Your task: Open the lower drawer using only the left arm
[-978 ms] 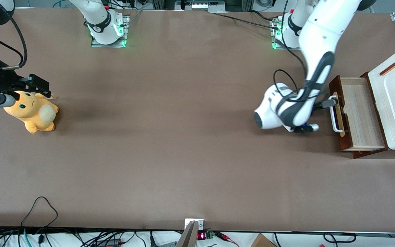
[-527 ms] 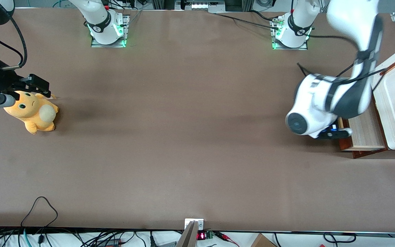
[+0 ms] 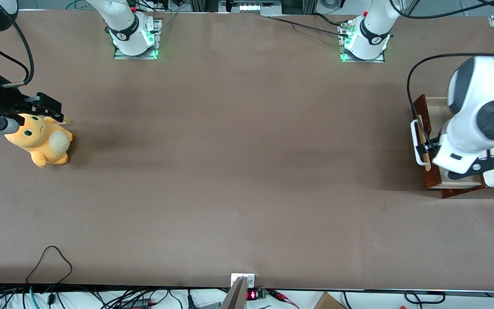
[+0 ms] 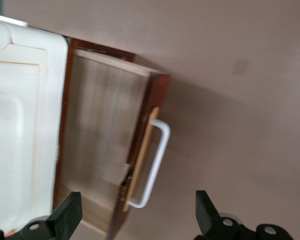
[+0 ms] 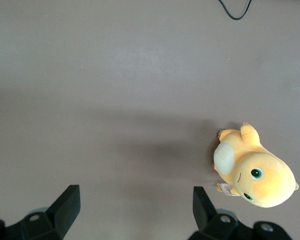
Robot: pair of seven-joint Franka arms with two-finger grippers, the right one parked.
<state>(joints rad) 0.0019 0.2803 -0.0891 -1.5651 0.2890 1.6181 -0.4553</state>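
Looking down on the lower drawer (image 3: 421, 107), standing pulled well out in front of the cabinet (image 4: 20, 125), with its pale wood floor showing and its white handle (image 4: 157, 155) untouched. Holding the tool (image 4: 136, 200) of the left arm (image 3: 478, 116) above that drawer, close in front of the cabinet, fingers (image 4: 65, 215) spread wide and gripping nothing. Judging the pull as likely done and the step in hand as clearing away: lifting up and across over the drawer, keeping the fingers apart and off the handle loop, avoiding any sideways brush that might nudge the drawer back in. Comparing with a second ago: then reaching low over the table (image 3: 230, 171) in front of the cabinet with the tool at the handle, now riding high over the drawer and free of it. Finding the drawer out of the cabinet by about as much as then.
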